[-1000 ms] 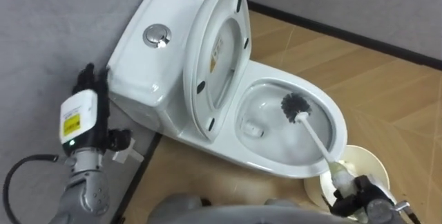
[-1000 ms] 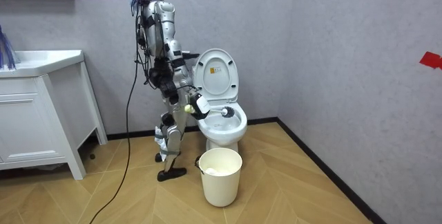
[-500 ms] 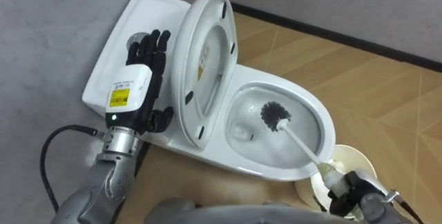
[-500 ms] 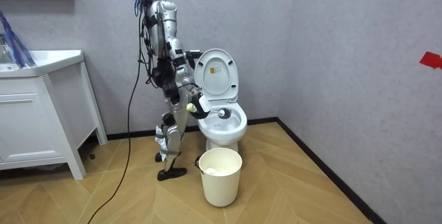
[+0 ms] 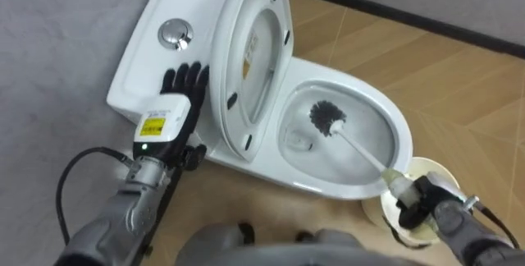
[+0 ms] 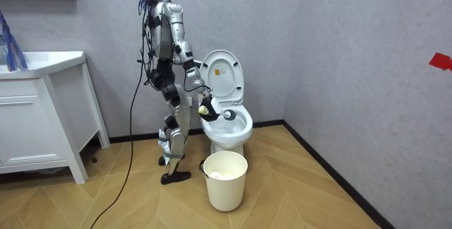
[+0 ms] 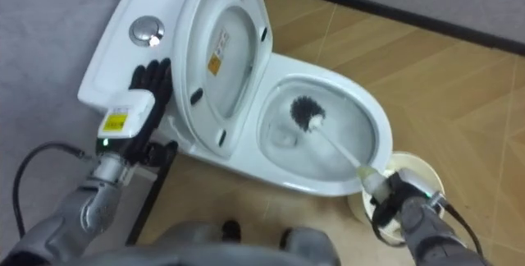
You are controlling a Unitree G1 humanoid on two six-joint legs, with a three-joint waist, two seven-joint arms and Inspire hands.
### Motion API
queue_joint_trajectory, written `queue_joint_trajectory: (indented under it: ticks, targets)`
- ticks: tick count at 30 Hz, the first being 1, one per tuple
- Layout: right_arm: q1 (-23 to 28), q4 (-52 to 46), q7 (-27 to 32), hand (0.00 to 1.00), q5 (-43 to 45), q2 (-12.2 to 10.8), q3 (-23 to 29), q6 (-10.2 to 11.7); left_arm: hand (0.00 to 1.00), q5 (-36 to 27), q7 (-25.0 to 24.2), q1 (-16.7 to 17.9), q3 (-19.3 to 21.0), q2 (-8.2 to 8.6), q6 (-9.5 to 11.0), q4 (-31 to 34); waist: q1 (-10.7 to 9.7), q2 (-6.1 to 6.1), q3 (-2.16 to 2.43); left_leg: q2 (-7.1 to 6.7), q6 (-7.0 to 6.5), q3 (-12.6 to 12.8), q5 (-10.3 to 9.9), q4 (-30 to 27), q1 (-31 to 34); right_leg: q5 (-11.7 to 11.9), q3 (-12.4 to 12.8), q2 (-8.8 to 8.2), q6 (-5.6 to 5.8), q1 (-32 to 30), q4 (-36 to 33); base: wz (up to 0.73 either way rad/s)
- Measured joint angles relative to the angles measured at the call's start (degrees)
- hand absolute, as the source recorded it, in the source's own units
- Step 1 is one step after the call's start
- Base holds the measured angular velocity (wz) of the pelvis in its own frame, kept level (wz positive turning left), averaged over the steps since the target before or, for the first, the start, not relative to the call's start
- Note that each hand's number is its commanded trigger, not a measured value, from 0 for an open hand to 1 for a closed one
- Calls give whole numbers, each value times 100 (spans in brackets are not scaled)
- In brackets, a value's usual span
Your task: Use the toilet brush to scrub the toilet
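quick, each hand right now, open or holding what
left hand: open, fingers straight, beside the toilet tank
right hand: shut on the toilet brush handle, bristles in the bowl

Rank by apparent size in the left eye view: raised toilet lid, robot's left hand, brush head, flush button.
1. raised lid
2. left hand, nearer the camera
3. brush head and flush button: about alike, not ranked

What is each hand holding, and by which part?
Right hand grips the brush by its handle end; left hand is open, holding nothing.
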State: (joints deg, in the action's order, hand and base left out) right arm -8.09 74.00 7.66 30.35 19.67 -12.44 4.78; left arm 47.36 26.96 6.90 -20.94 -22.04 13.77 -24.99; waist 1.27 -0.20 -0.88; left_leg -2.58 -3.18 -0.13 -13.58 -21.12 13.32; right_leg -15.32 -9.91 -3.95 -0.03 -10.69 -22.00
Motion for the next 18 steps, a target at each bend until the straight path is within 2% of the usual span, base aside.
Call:
queue_joint_trajectory:
  ticks: [3,5,10,12,14,18]
  targets:
    - [-156,26,11,100,-14,110,-7,-85,0,1,131,-149,-29,-4,-5,-117,70,22,0,2,-4,36,13,-92,216,6,-3,-20,-11,-258,-159,-8]
    - [-281,106,92,100,-78,194,-6,-133,0,82,280,-231,-25,-4,-17,-218,74,42,-11,-3,-12,80,32,-144,398,4,-148,-92,-18,-485,-312,-9]
    - [-312,151,98,100,-143,256,-11,-360,0,467,705,-418,39,-12,-32,-473,99,64,-15,5,-16,132,44,-261,776,26,-150,-107,-53,-897,-494,-6]
    - [-321,149,108,100,-346,294,-95,-419,0,550,895,-502,38,-18,-45,-533,140,60,-24,20,-15,164,44,-373,973,38,-146,-107,-71,-1114,-588,-10]
    - [-332,157,119,100,-476,375,-277,-487,0,691,1129,-641,41,-27,-73,-550,273,55,-36,89,-11,218,41,-561,1300,69,-178,-103,-122,-1422,-696,-12]
    - [-403,184,157,100,-585,461,-657,-559,0,696,1496,-780,39,-43,-138,-661,303,55,-74,90,-9,184,40,-838,1651,62,-283,-169,-145,-1762,-981,1]
